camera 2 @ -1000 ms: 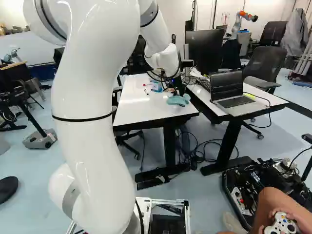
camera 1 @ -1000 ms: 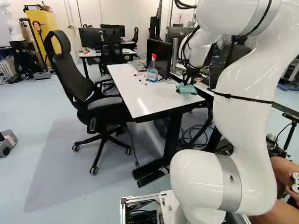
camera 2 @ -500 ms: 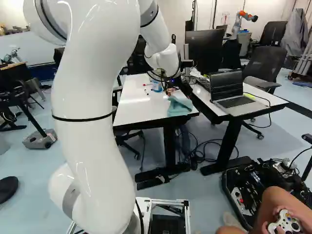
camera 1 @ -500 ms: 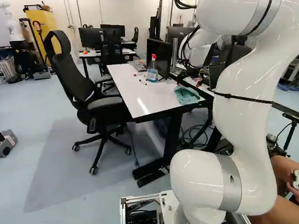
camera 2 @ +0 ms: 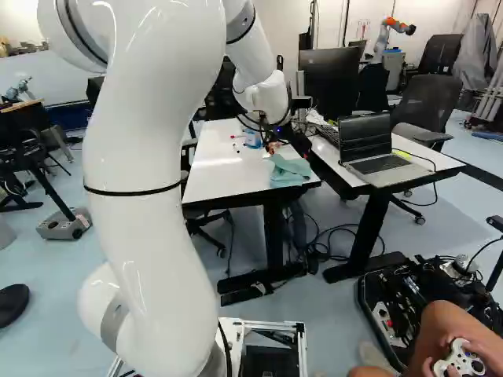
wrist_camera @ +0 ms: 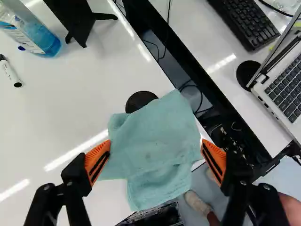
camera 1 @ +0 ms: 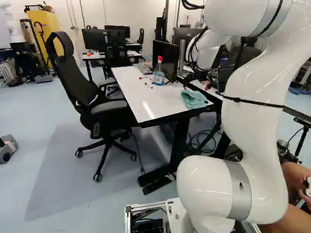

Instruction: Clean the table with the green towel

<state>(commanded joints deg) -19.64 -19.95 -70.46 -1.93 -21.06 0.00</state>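
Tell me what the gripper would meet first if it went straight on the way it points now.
The gripper would most likely meet the green towel first: it lies ahead, between the lines of the open fingers, on the white table. How deep the gap is, I cannot tell.

so the towel (wrist_camera: 155, 146) is a soft pale teal with one faint darker smudge, and the table (camera 1: 139, 94) is glossy white with a black edge. gripper (camera 1: 196, 86) is black with bright orange pads (wrist_camera: 97, 157) striped in black, on a shiny white arm (camera 2: 145, 236) with silver-grey bands. bottle (camera 1: 158, 77) has clear blue liquid under a red top, marker (wrist_camera: 10, 73) is white with black ends — and the laptop (camera 2: 381, 163) is silver with black keys.
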